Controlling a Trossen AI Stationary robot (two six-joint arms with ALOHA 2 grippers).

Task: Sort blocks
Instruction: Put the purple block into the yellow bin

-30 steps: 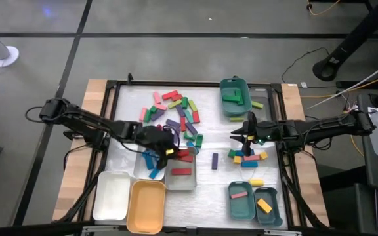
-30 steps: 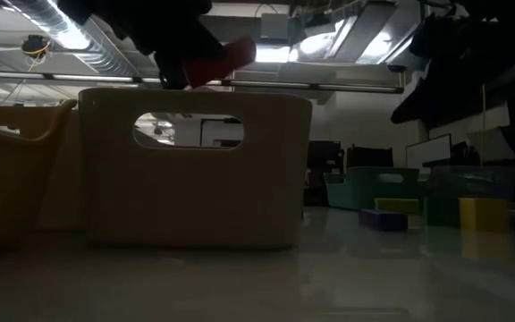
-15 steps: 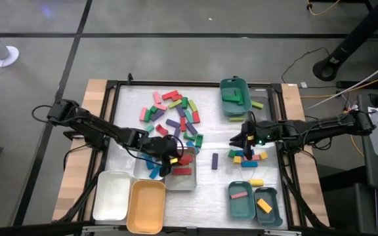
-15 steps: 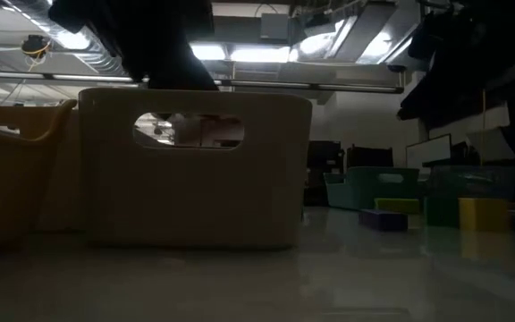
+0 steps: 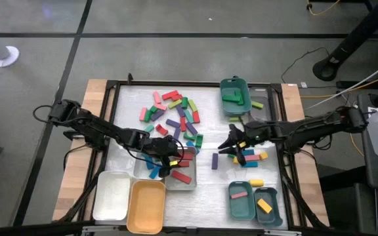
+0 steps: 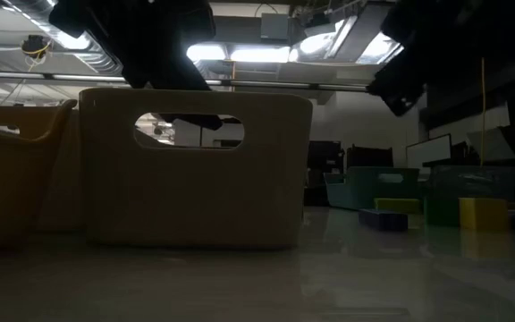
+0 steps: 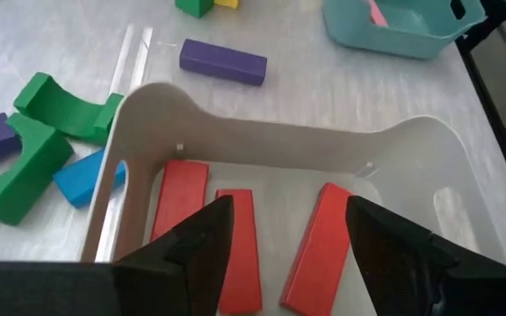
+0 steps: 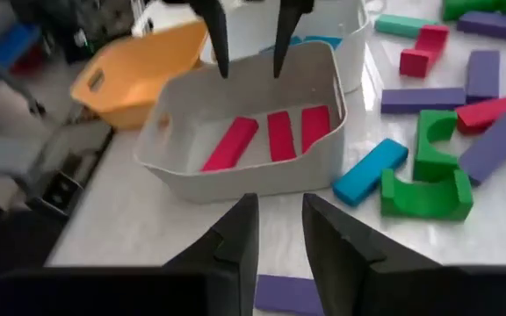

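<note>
Three red blocks [image 7: 238, 250] lie flat on the floor of the grey tray [image 7: 262, 145], which stands near the table's middle [image 5: 193, 185]. My left gripper [image 7: 288, 254] hangs open just above the tray's near-left part [image 5: 171, 164]; nothing is between its fingers. My right gripper [image 8: 278, 237] hovers to the right of the tray [image 5: 228, 145] and points toward it. Its fingers stand a narrow gap apart with nothing between them. A purple block [image 5: 214, 160] lies on the table between the tray and the right gripper.
A mixed pile of blocks [image 5: 172, 111] lies at the far middle, with more blocks [image 5: 249, 157] under the right arm. A teal tray with green blocks [image 5: 233, 97] stands far right. White [image 5: 112, 195] and orange [image 5: 146, 204] trays stand near left, and two teal trays [image 5: 251, 202] near right.
My left gripper has sunk toward the grey tray with a red block, opened and let it go; the block now lies in the tray beside the other red ones. My right gripper has swung toward the table's left, nearer the grey tray.
</note>
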